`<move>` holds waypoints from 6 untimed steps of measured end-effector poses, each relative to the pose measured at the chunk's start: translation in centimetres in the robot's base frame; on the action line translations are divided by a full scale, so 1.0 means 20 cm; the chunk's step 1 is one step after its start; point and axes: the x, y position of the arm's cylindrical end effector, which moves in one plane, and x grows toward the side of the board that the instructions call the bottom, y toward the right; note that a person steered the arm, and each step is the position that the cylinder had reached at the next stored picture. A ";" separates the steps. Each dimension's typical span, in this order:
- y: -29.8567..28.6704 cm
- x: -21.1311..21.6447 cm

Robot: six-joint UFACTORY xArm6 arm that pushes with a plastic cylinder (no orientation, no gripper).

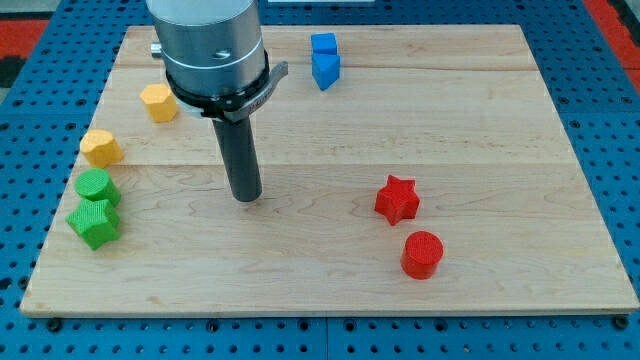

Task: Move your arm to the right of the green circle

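Observation:
The green circle lies near the board's left edge, with a green star touching it just below. My tip rests on the board to the right of the green circle, well apart from it and a little lower in the view. The rod rises from the tip to the grey arm body at the view's top.
A yellow block sits above the green circle and a yellow hexagon further up. Two blue blocks lie at the top middle. A red star and a red circle lie at the lower right. The wooden board ends on all sides.

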 end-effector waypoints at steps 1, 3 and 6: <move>-0.02 -0.07; 0.01 -0.07; 0.10 -0.07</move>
